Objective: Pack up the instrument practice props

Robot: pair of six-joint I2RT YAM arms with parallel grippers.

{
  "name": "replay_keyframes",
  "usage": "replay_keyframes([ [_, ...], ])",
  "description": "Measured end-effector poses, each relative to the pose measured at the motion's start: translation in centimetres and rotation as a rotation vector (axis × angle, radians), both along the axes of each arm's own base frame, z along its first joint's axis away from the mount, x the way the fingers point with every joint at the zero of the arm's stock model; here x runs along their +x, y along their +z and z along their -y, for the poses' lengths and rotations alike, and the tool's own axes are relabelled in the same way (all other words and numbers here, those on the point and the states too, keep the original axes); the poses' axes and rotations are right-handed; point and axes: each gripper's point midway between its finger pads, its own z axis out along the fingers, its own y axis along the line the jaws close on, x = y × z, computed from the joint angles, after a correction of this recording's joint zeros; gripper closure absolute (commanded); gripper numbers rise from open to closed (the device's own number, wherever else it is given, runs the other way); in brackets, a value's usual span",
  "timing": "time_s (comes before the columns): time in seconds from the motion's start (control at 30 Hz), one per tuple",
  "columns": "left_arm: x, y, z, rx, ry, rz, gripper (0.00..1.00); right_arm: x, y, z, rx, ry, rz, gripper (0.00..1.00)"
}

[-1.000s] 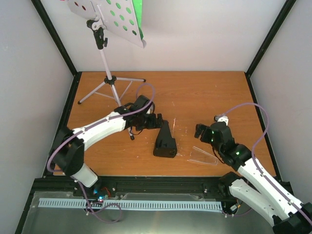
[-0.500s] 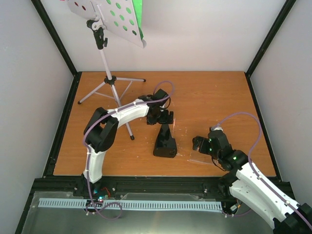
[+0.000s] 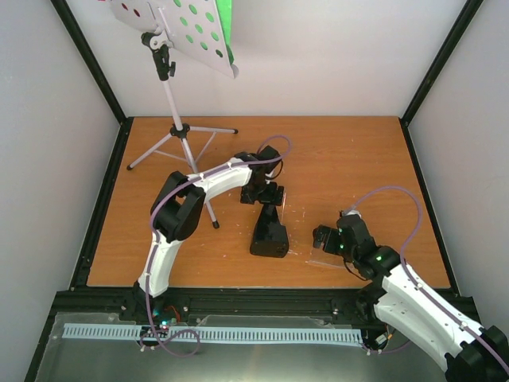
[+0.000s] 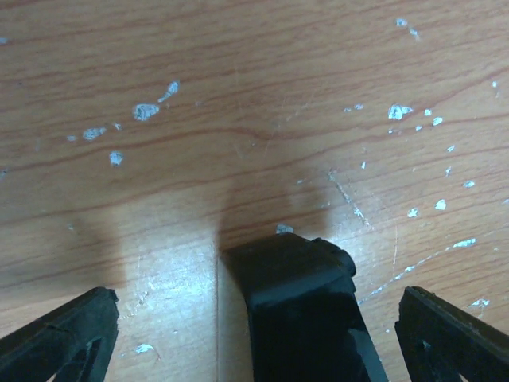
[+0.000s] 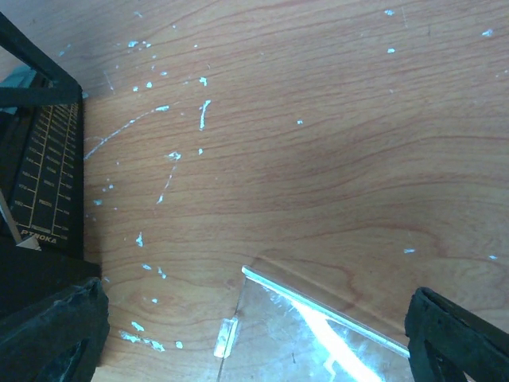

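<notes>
The black pyramid metronome [image 3: 269, 231] lies on the wooden table [image 3: 358, 159], cover off. My left gripper [image 3: 266, 193] is open at its narrow far end, and the tip of the metronome [image 4: 298, 302] sits between the wide-apart fingers [image 4: 56, 342] without touching them. The clear plastic cover [image 3: 330, 255] lies flat to the metronome's right. My right gripper [image 3: 328, 237] hovers open over the clear cover [image 5: 318, 334], empty. The music stand [image 3: 175, 32] stands on its tripod at the back left with a green sheet [image 3: 225, 20] on its desk.
The stand's thin silver legs [image 3: 183, 147] spread behind and beneath my left arm. Black frame posts and white walls close in the table on three sides. In the right wrist view the metronome's scale face [image 5: 40, 183] is at the left edge.
My left arm came lower at the metronome's narrow far end, jaws starting to close. My right gripper came nearer and lower, over the clear cover.
</notes>
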Motion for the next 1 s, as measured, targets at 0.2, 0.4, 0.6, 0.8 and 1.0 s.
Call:
replay_keyframes([
  [0.2,0.2,0.2,0.0,0.020,-0.027,-0.003,0.25,0.1,-0.9,0.0,-0.016,-0.002,-0.028,0.00],
  [0.4,-0.2,-0.4,0.0,0.035,-0.041,-0.024,0.24,-0.1,-1.6,0.1,-0.016,-0.008,-0.041,0.00],
  [0.6,-0.4,-1.2,0.4,0.063,-0.076,-0.037,0.37,-0.2,-1.6,0.2,0.000,-0.022,-0.024,0.00],
  [0.8,-0.9,-1.4,0.1,0.106,-0.096,-0.032,0.55,-0.2,-1.4,0.4,0.006,-0.035,-0.011,0.00],
  [1.0,-1.1,-0.5,-0.1,0.118,-0.103,-0.002,0.62,-0.2,-1.5,0.5,-0.003,-0.037,-0.016,0.00],
])
